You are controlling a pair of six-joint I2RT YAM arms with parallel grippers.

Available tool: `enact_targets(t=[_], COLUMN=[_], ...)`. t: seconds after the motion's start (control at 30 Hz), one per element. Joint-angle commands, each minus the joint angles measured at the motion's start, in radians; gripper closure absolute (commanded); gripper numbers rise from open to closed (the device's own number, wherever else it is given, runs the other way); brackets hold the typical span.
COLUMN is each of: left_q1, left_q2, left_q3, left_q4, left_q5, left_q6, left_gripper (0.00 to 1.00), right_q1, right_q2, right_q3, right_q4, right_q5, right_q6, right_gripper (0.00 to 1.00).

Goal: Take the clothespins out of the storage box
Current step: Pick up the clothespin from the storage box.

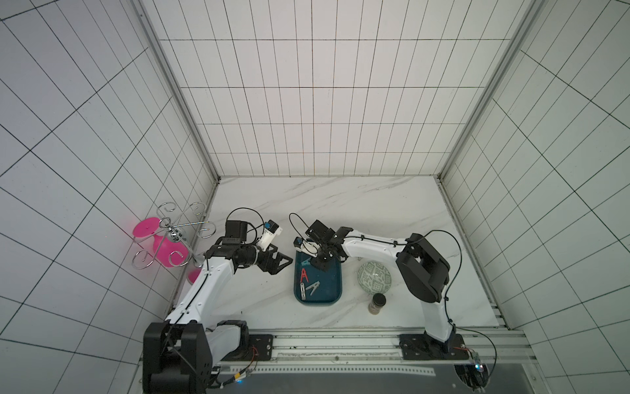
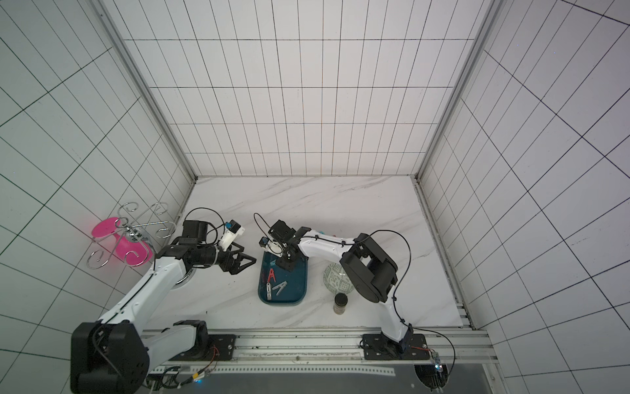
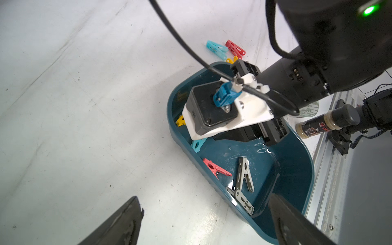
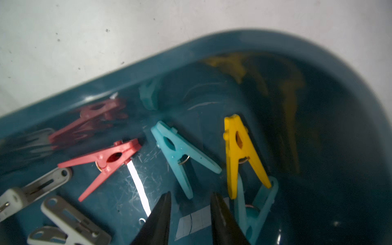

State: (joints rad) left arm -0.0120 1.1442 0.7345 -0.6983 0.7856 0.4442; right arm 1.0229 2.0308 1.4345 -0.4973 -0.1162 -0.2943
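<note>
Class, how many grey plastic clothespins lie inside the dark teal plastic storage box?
2. One grey plastic clothespin lies splayed on the floor of the dark teal plastic storage box; the second grey clothespin lies beside it, along the wall. The right arm could hide more.

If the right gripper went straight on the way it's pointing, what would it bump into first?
Most likely the light blue clothespin lying flat next to the red one, right ahead of the closing right gripper. Depth is unclear, so it could touch the storage box floor first.
</note>
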Motion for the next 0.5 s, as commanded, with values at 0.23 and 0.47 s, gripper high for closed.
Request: enact_targets(t=[0.23,0.47], left_q1=[0.004,0.004], left_q2=[0.004,0.004], left_q3=[-0.010,-0.010], left_q4=[0.019,0.020], left_q5=[0.002,0.001], left_q6=[0.000,-0.001], left_gripper=[0.05,0.05], right_q1=[0.011,0.011], right_q2=[0.052,0.044], right_q3=[0.054,0.055], right_q4=[-0.001,-0.018], right_q5=[-0.023,-0.060], right_q6=[0.011,0.011], right_gripper=[0.75,0.87])
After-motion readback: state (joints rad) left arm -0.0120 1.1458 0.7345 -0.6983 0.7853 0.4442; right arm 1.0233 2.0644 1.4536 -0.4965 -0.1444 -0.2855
